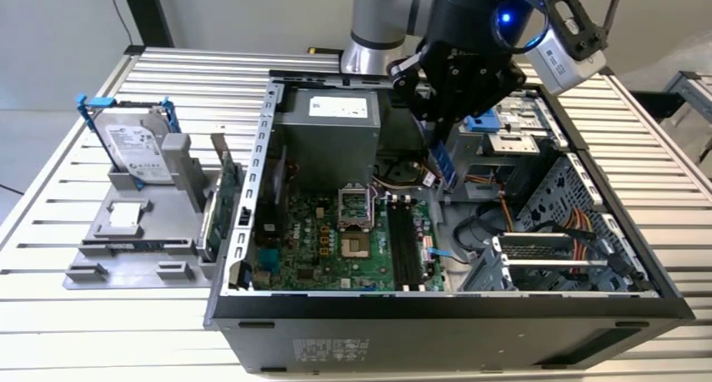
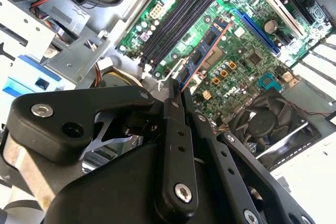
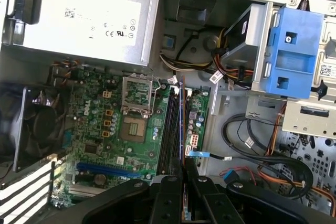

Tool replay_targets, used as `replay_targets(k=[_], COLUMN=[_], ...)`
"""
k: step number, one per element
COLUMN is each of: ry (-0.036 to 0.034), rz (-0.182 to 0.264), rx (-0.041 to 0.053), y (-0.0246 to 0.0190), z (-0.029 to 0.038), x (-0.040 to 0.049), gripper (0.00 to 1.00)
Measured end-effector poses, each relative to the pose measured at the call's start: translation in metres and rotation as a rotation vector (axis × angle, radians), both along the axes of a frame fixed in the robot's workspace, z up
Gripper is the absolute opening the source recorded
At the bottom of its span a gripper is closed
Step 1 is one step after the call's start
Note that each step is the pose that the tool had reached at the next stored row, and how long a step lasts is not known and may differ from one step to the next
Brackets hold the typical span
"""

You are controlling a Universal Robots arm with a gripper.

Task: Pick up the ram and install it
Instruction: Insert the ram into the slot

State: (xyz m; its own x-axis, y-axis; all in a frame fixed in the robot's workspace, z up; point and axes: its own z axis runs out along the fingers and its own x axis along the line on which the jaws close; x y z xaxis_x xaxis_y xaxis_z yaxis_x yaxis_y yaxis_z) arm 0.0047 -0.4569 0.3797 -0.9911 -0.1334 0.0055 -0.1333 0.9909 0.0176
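**Item:** ram (image 1: 443,163), a narrow stick of circuit board.

**Location:** It hung inside the open computer case (image 1: 445,303), above the motherboard (image 1: 323,248). It was clear of the board and not seated in any slot.

**Holder:** The gripper (image 1: 438,140) had its jaws pressed together on the stick, one against each flat face, so the stick stood on edge.

**Governing relation:**
- In the first wrist view the ram (image 3: 181,124) appeared edge-on as a thin line running out from the gripper (image 3: 182,170).
- Its long axis lay parallel with the memory slots (image 3: 169,129), along the outer side of the bank. Which slot it stood over could not be told.
- In the second wrist view the ram (image 2: 205,51) showed its chip-bearing face beyond the gripper (image 2: 174,85). Its length again ran nearly parallel with the memory slots (image 2: 173,22), but it appeared shifted off to one side of them.
- The two views disagreed on the sideways offset. By judgement, this fits a stick held well above the board.
- The slots therefore lay below the stick. Lengthwise agreement looked good, while sideways registration was unconfirmed.

**Adjacent fixtures:**
- The power supply (image 1: 325,119) stood at the far end of the case.
- The processor socket (image 1: 353,203) sat just beside the slot bank (image 1: 403,244).

**Outside the case, at the exterior view's left:**
- A hard drive (image 1: 139,148) in blue rails stood in a grey fixture.
- A green expansion card (image 1: 228,198) stood on edge in the same fixture.
- Both were well apart from the gripper.
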Motion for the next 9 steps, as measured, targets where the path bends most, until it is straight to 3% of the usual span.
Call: replay_targets(k=[9], ry=[0.0], rz=[0.0], rx=[-0.0002], y=[0.0], z=[-0.0036], x=[0.0], gripper=[0.0])
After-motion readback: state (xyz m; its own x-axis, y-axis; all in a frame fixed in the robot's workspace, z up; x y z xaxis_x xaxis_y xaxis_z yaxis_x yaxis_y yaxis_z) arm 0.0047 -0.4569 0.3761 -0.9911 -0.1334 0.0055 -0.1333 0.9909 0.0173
